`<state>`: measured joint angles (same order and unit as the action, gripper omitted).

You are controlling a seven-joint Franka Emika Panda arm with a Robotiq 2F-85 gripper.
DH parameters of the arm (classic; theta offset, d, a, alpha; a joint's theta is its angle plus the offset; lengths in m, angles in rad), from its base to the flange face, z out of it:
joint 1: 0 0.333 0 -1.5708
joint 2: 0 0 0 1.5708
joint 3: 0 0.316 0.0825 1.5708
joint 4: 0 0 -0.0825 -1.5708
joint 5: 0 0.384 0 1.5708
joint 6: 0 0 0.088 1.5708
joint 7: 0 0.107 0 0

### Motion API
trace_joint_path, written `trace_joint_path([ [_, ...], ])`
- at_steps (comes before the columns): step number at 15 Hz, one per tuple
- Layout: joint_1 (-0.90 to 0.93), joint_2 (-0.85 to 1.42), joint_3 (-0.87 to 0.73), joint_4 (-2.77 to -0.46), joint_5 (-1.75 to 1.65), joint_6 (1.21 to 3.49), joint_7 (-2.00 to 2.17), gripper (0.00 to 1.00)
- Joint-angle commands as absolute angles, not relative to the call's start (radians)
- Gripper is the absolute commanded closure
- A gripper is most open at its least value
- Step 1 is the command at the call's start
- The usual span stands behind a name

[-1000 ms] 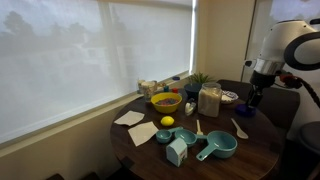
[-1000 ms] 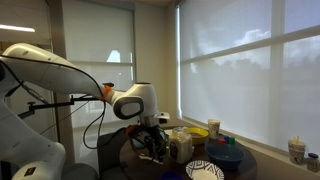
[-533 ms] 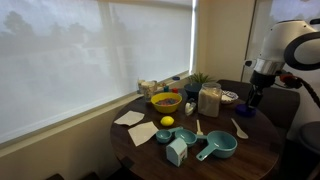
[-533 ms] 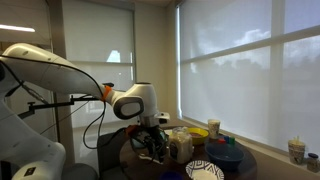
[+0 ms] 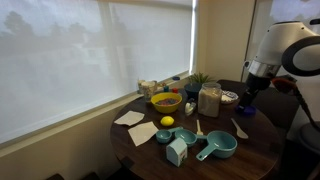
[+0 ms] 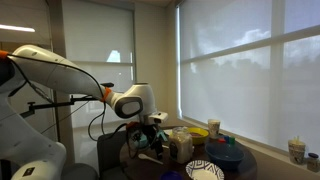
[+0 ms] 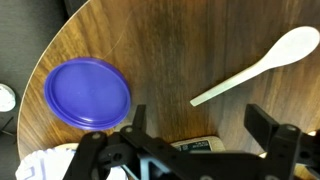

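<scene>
The gripper (image 7: 200, 120) is hovering above the table (image 7: 170, 40), jaws wide apart and holding nothing, just beside the purple lid (image 7: 88, 93). The white spoon (image 7: 255, 65) is lying near the lid, not touching it. This looks like positioning between grasps. Any pickup calls for lowering squarely over one item.

A round blue lid (image 7: 88, 92) lies flat on the wooden table (image 7: 200, 40).

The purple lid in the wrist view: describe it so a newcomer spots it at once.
Start at the round dark wooden table. Near its edge, at the left of the wrist view beyond the open hand, lies the lid. It is a flat blue-purple disc, unlike the pale long-handled spoon lying apart from it.
</scene>
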<state>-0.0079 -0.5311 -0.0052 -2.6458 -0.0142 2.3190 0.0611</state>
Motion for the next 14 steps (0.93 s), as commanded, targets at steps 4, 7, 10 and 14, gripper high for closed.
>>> trace_joint_path([
  [4, -0.010, -0.429, 0.051, -2.625, 0.072, 2.344, 0.287, 0.00],
  [7, -0.009, -0.382, 0.068, -2.616, 0.093, 2.378, 0.346, 0.00],
  [10, -0.002, -0.337, 0.074, -2.594, 0.129, 2.395, 0.385, 0.00],
  [14, 0.011, -0.285, 0.075, -2.554, 0.190, 2.391, 0.409, 0.00],
])
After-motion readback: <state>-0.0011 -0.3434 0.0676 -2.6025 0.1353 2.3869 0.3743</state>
